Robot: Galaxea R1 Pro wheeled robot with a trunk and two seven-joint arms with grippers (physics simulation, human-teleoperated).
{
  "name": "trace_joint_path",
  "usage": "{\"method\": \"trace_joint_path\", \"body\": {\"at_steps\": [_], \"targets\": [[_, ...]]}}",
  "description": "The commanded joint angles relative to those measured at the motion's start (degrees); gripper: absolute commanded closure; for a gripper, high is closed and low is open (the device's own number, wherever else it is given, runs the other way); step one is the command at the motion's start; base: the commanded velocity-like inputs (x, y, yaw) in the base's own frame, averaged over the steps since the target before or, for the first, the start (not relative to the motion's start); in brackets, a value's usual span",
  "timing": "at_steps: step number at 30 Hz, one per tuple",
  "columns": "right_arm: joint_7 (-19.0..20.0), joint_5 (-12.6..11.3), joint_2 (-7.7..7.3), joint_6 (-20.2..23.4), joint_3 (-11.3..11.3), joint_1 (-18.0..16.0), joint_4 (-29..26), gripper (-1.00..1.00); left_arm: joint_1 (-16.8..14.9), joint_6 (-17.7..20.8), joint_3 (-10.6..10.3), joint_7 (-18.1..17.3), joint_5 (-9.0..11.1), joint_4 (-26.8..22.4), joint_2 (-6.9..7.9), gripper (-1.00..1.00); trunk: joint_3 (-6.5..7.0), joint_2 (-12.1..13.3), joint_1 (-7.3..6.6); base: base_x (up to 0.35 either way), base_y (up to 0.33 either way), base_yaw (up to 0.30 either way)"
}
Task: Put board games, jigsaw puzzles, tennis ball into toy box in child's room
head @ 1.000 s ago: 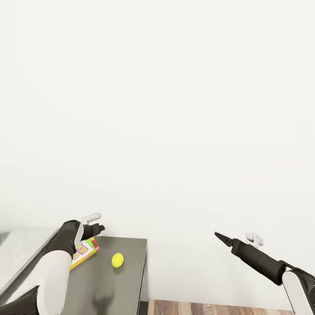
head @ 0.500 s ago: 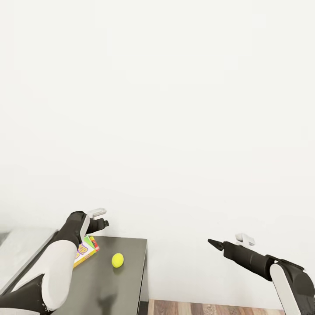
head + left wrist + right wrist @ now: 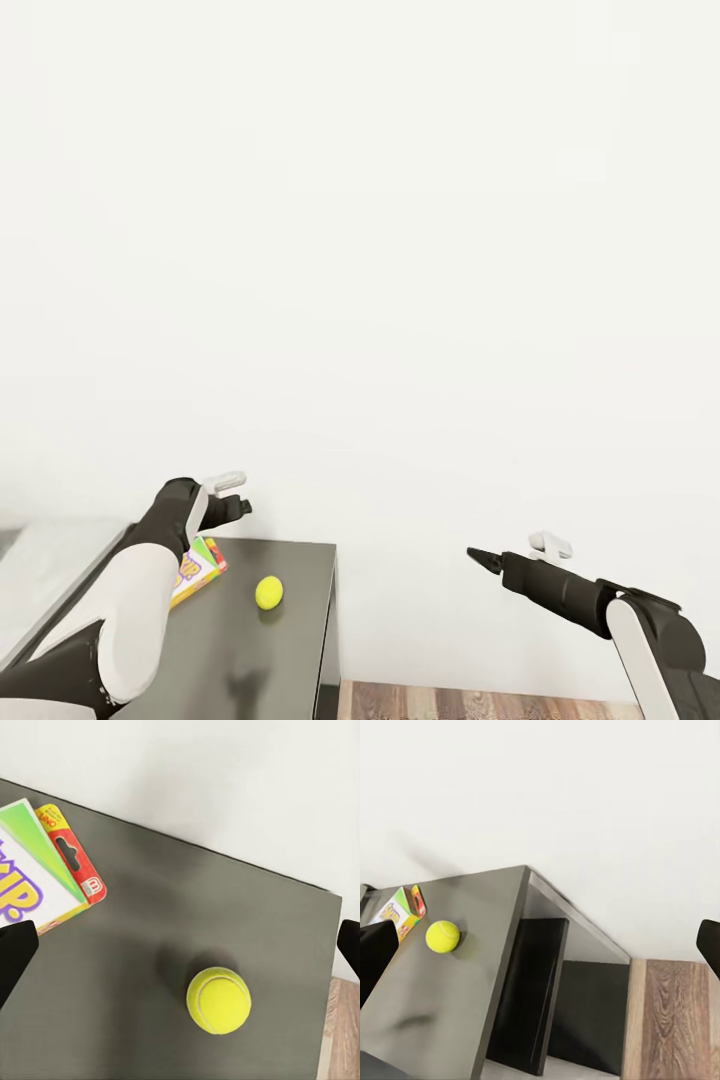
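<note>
A yellow-green tennis ball (image 3: 267, 592) (image 3: 218, 1000) (image 3: 442, 936) rests on a dark-grey unit top (image 3: 270, 650). Beside it lies a board game (image 3: 200, 565) (image 3: 37, 881) (image 3: 401, 911), flat and printed in green, yellow, red and purple. My left gripper (image 3: 238, 505) (image 3: 182, 945) hovers open above the unit, over the gap between board game and ball, holding nothing. My right gripper (image 3: 478, 553) (image 3: 542, 945) hangs open and empty in the air to the right of the unit, pointing towards it. The toy box and jigsaw puzzles are out of view.
A plain white wall (image 3: 400, 250) stands right behind the unit. The unit's right edge (image 3: 330, 620) drops to black shelving (image 3: 532, 997) and a wood-plank floor (image 3: 480, 702) (image 3: 671, 1020). A paler surface (image 3: 40, 560) adjoins the unit on the left.
My left gripper has risen slightly and shifted right over the unit. My right gripper has moved left and a little lower, towards the unit. Ball and board game have not moved.
</note>
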Motion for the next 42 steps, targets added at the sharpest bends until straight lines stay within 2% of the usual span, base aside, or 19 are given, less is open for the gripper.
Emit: {"method": "trace_joint_path", "body": {"at_steps": [1, 8, 13, 23, 27, 42], "targets": [[0.5, 0.4, 0.01, 0.3, -0.1, 0.0, 0.0, -1.0, -0.1, 0.2, 0.5, -0.5, -0.6, -0.1, -0.09, -1.0, -0.11, -0.1, 0.02, 0.0, 0.0, 0.0], [0.5, 0.4, -0.12, 0.4, 0.0, -0.1, 0.1, -1.0, -0.1, -0.1, 0.4, -0.5, -0.6, -0.1, -0.5, -1.0, -0.74, -0.1, 0.02, 0.0, 0.0, 0.0], [0.5, 0.5, -0.3, 0.4, 0.0, -0.3, 0.1, -1.0, -0.1, -0.2, 0.0, -0.5, -0.7, -0.1, -1.6, -1.0, -1.21, -0.1, 0.02, 0.0, 0.0, 0.0], [0.4, 0.5, -0.4, 0.4, 0.1, -0.4, 0.2, -1.0, -0.2, -2.0, -4.6, 0.3, -0.7, 1.7, -2.18, -1.0, -2.15, -0.1, 0.02, 0.0, 0.0, 0.0], [0.2, 0.5, -0.4, 0.4, 0.1, -0.4, 0.2, -1.0, -0.1, -3.1, -5.6, 0.7, -0.6, 2.4, -2.29, -1.0, -2.53, -0.1, 0.02, 0.0, 0.0, 0.0], [0.1, 0.5, -0.41, 0.4, 0.1, -0.4, 0.2, -1.0, -0.1, -4.1, -6.4, 1.2, -0.8, 2.9, -3.0, -1.0, -3.94, -0.1, 0.02, 0.0, 0.0, 0.0]]}}
